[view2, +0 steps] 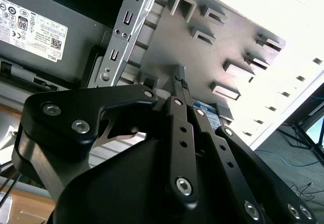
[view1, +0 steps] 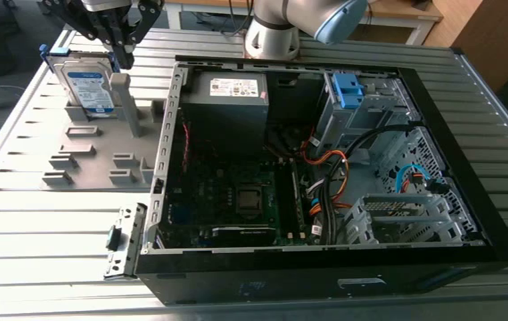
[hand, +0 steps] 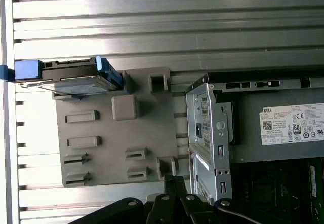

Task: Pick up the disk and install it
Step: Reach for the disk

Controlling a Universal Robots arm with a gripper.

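Claw (view1: 125, 61) downward, fingers pressed together.

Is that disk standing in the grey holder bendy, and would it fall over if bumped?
Probably stiff, not bendy: the disk looks like a metal slab in a blue plastic frame, so likely heavy for its size. It stands on edge, tall and thin, so a sideways bump might tip it, though posts on the grey holder probably steady it.
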